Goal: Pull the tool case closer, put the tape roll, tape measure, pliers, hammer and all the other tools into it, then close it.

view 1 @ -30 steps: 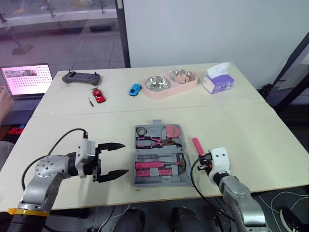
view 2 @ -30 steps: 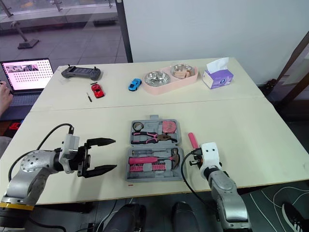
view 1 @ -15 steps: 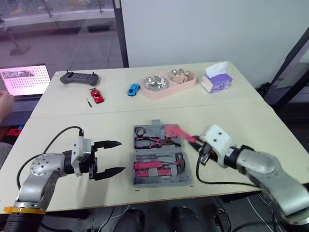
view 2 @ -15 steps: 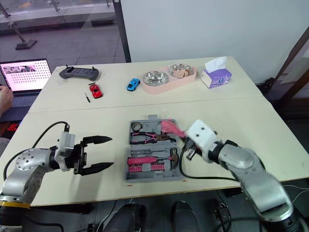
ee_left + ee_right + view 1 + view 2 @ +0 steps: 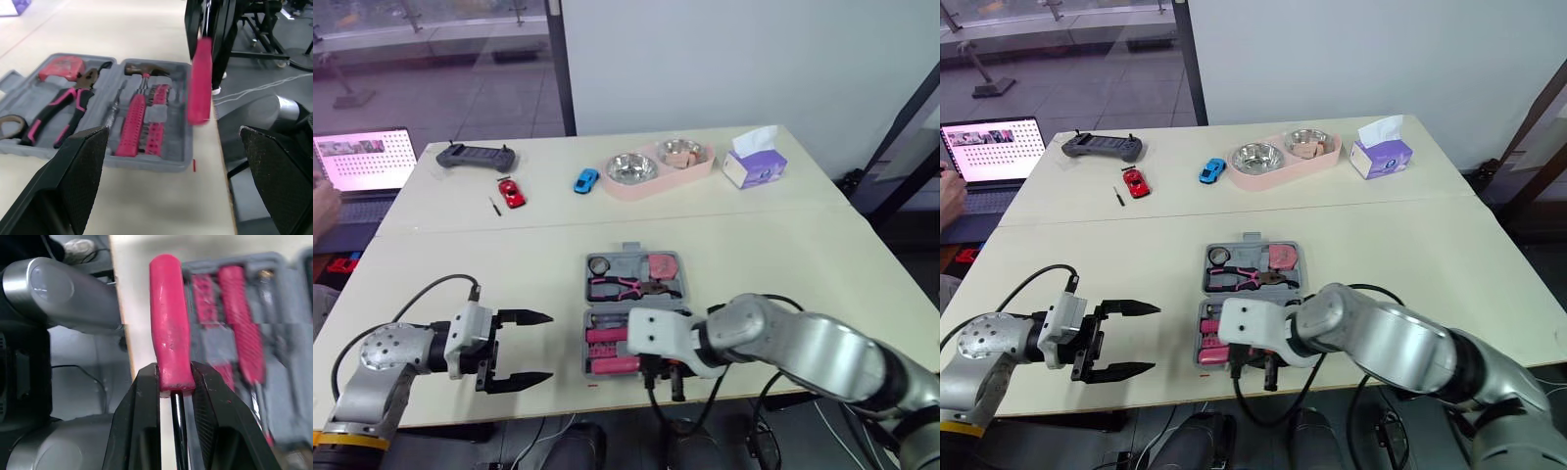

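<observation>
Left eye view: your left gripper (image 5: 527, 348) hovers over the table (image 5: 783, 255) to the left of the tool case (image 5: 625, 262), clear of it, jaws spread wide with nothing between them. Your right gripper (image 5: 173, 377) is clenched on a pink-handled screwdriver (image 5: 168, 318), pinching the handle at its shaft end. The screwdriver sits over the case's front edge, by the table's near side; contact with the case cannot be determined. The case lies open and flat. The far half holds the tape roll (image 5: 599, 265), tape measure (image 5: 663, 266) and pliers (image 5: 626, 287). The near half holds the hammer (image 5: 135, 125).
</observation>
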Controlling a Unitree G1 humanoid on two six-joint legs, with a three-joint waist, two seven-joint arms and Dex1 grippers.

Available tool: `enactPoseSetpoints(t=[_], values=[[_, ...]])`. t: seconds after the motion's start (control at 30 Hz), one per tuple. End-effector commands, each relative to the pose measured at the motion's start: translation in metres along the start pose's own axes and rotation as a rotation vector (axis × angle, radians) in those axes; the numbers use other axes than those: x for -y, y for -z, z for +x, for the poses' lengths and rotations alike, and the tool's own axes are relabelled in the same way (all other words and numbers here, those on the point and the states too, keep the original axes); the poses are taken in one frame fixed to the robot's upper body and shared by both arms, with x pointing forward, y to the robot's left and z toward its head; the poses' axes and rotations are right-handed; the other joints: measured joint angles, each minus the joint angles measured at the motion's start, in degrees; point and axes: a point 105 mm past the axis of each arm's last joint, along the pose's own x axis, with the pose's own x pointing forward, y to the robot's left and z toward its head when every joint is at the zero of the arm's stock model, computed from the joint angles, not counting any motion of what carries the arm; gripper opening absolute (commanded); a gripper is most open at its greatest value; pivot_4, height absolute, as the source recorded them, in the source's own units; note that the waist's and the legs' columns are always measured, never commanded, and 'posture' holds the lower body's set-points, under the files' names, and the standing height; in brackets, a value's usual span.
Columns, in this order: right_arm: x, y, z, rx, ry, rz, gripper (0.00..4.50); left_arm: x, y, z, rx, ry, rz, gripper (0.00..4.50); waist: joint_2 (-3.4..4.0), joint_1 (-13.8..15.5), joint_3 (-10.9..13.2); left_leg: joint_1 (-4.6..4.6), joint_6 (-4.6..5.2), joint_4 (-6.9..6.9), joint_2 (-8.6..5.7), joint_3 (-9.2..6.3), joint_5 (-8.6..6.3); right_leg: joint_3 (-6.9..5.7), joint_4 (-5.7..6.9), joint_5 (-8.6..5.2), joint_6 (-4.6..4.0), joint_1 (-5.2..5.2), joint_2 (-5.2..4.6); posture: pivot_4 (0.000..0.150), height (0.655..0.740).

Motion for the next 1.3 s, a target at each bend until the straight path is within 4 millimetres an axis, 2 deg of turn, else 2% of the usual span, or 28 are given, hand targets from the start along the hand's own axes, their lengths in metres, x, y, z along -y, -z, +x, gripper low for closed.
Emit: enactPoseSetpoints(t=[0.03,0.27,0.83,1.3], values=[[0.005,-0.008,0.002,0.005,0.027,-0.028,0.38,0.008,-0.005,-0.009,-0.020,0.019,0.064,4.50,0.00,0.0,0.0,0.00,0.00,-0.01,0.00,0.00,0.00,0.00,0.00,0.00,0.00,-0.02,0.00,0.150,0.7400],[0.011,-0.010,0.012,-0.021,0.041,-0.005,0.38,0.022,0.002,-0.020,-0.056,-0.008,0.048,4.50,0.02,-0.3,0.0,0.01,0.00,-0.04,-0.01,0.00,0.00,0.01,0.03,0.01,0.00,-0.04,-0.01,0.150,0.7400],[0.013,0.002,0.033,-0.063,0.035,0.026,0.38,0.025,-0.005,-0.018,-0.063,-0.030,0.058,4.50,0.02,-1.2,0.0,0.03,-0.01,-0.06,-0.01,-0.01,-0.01,0.00,0.02,0.01,0.02,-0.08,0.03,0.150,0.7400],[0.014,0.004,0.052,-0.057,0.018,-0.004,0.38,0.022,-0.005,-0.018,-0.069,-0.061,0.054,4.50,0.01,-1.3,0.0,0.07,-0.01,-0.10,0.00,-0.02,-0.01,-0.02,0.04,0.04,0.06,-0.09,0.07,0.150,0.7400]])
